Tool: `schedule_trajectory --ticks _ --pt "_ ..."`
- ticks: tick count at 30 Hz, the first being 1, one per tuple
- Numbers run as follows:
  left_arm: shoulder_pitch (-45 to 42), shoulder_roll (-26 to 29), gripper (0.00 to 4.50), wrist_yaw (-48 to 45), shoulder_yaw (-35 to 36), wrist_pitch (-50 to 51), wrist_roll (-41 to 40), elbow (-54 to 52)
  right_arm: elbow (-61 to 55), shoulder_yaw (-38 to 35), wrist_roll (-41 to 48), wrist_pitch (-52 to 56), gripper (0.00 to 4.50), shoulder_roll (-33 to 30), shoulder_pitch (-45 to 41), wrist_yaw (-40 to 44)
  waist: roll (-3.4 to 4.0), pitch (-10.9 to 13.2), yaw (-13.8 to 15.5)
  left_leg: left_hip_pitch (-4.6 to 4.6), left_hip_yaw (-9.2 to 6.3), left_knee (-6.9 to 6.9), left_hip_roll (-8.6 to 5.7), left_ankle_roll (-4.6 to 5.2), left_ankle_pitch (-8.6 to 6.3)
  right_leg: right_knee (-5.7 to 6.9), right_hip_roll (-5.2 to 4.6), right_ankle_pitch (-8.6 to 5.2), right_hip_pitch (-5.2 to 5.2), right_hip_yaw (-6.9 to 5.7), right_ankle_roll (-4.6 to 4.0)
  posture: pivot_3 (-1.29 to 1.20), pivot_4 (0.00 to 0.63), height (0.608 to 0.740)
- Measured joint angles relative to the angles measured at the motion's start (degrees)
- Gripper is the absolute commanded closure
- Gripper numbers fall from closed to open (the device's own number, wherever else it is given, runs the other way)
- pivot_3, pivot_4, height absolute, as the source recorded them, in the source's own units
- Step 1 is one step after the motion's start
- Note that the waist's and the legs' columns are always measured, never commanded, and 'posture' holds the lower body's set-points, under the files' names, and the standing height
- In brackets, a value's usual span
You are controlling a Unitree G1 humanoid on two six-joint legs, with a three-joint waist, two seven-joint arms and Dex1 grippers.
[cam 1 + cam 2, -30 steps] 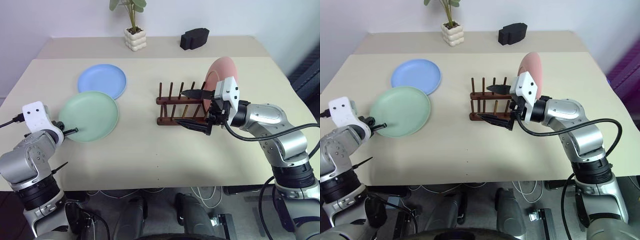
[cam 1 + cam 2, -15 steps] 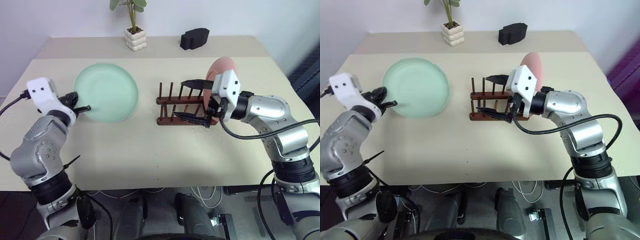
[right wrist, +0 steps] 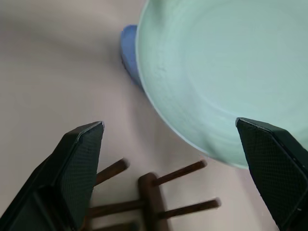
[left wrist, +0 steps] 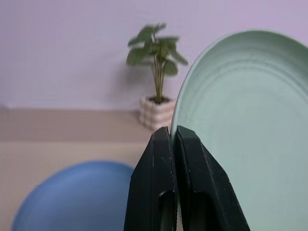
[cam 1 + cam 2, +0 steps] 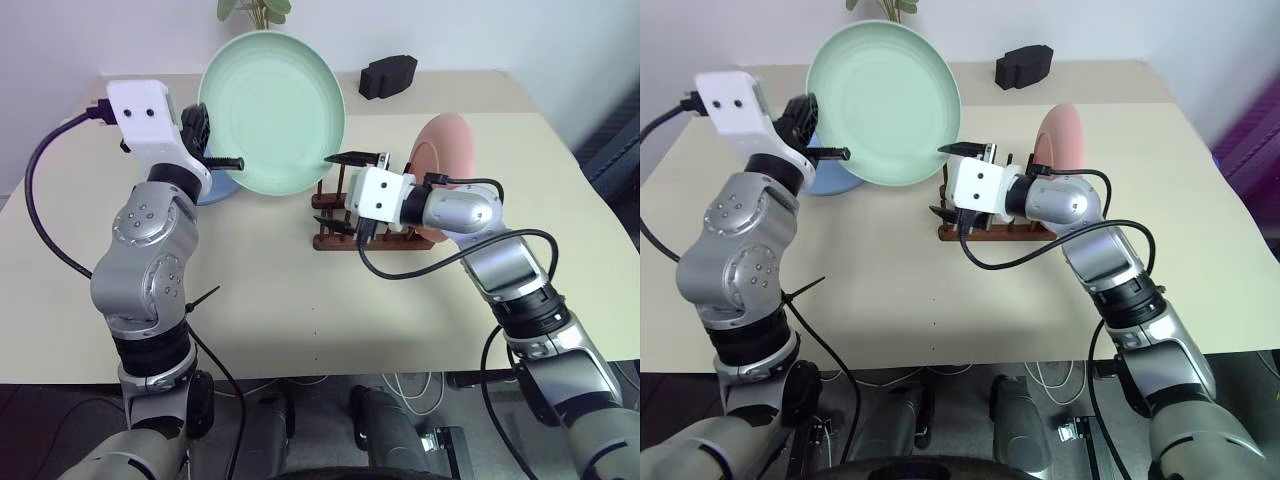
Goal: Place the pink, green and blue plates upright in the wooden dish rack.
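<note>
Left eye view: green plate, flat on the table a second ago, now hangs tilted to the left of the wooden dish rack, clamped at its rim by the left gripper. Right gripper, spread wide, waits beneath; pink plate already racked, blue plate remaining.

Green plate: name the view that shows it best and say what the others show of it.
The left eye view shows the green plate best: whole, raised and tilted, its rim pinched by the left gripper. The right eye view matches. The left wrist view shows part of it past the shut fingers; the right wrist view shows its lower part beside the wooden dish rack.
</note>
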Motion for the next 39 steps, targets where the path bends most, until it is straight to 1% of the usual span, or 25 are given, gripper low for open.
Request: schedule_trajectory --ticks 6,15,18,20,23,24,25,35,36,38,39 --pt "-0.93 -0.64 4.46 1.06 -0.49 0.31 -0.03 -0.66 3.53 1.45 -7.55 -7.29 0.00 2.32 -2.03 -4.63 0.00 0.00 -0.01 0.00 0.00 0.01 -0.01 -0.01 0.01 0.00 0.00 0.02 0.00 0.00 0.04 0.00 0.150 0.735" --pt "-1.99 -2.08 4.46 1.32 -1.70 2.85 -0.71 -1.70 5.47 3.23 -13.74 -13.04 0.00 4.26 -2.08 -7.34 0.00 0.00 -0.07 0.00 -0.01 0.01 -0.01 -0.01 0.01 0.01 0.01 0.06 0.01 0.00 0.09 0.00 0.150 0.735" --pt "-2.00 -2.56 4.50 1.31 -1.67 3.35 -1.26 -2.05 7.04 3.30 -15.24 -13.96 0.89 4.33 -2.08 -7.89 0.00 0.00 -0.07 0.00 -0.01 0.00 -0.01 -0.02 0.02 0.01 0.01 0.06 0.01 0.01 0.09 0.00 0.150 0.735" --pt "-2.00 -2.77 4.50 1.21 -1.69 3.86 -1.46 -2.24 7.97 3.32 -16.29 -14.56 1.80 4.58 -2.08 -8.19 0.00 0.00 -0.08 0.01 -0.01 0.00 -0.01 -0.02 0.02 0.01 0.01 0.06 0.01 0.00 0.09 0.00 0.150 0.735" --pt "-2.01 -2.78 4.50 0.90 -1.74 4.34 -1.59 -2.50 9.32 3.35 -17.39 -15.17 3.39 5.02 -2.08 -9.10 0.00 0.00 -0.10 0.01 -0.01 0.00 -0.01 -0.02 0.02 0.02 0.01 0.06 0.01 0.00 0.09 0.00 0.150 0.735" --pt "-2.01 -2.80 4.50 0.82 -1.73 4.37 -1.72 -2.60 9.77 3.35 -17.81 -15.27 3.85 5.07 -2.08 -9.42 0.00 0.00 -0.10 0.01 -0.01 0.00 -0.01 -0.02 0.02 0.02 0.01 0.06 0.01 0.01 0.09 0.00 0.150 0.735" --pt "-2.04 -2.83 4.50 0.79 -1.73 4.39 -1.89 -2.70 10.11 3.36 -18.36 -15.44 4.44 5.15 -2.08 -9.64 0.00 0.00 -0.10 0.01 -0.01 0.00 -0.01 -0.03 0.02 0.02 0.01 0.06 0.01 0.00 0.09 0.00 0.150 0.735" --pt "-2.21 -2.90 4.50 0.73 -1.58 4.41 -2.36 -3.14 11.29 3.83 -21.12 -18.68 4.48 5.46 -2.08 -12.15 0.00 0.00 -0.08 0.01 -0.02 0.00 -0.01 -0.05 0.04 0.02 0.02 0.06 0.01 0.01 0.09 0.00 0.150 0.735" --pt "-2.19 -3.02 3.89 0.46 -1.53 4.22 -2.70 -3.17 11.59 3.83 -21.54 -19.13 4.50 5.37 -2.08 -12.64 0.00 0.00 -0.08 0.01 -0.02 0.00 -0.01 -0.06 0.04 0.02 0.01 0.06 0.01 0.01 0.09 0.00 0.150 0.735" --pt "-1.98 -3.36 3.12 -0.93 -1.51 3.56 -4.05 -3.61 12.50 3.67 -22.36 -19.47 4.50 5.17 -2.41 -14.14 0.00 0.00 -0.07 0.00 -0.02 0.00 -0.01 -0.06 0.04 0.01 0.01 0.06 0.01 0.01 0.09 0.00 0.150 0.735" --pt "-1.84 -3.75 2.54 -1.60 -1.53 2.61 -4.76 -3.93 13.16 3.59 -23.00 -19.64 4.50 4.84 -2.65 -14.78 0.00 0.00 -0.05 0.00 -0.02 0.00 -0.02 -0.06 0.04 0.01 0.01 0.06 0.01 0.01 0.09 0.00 0.150 0.735"
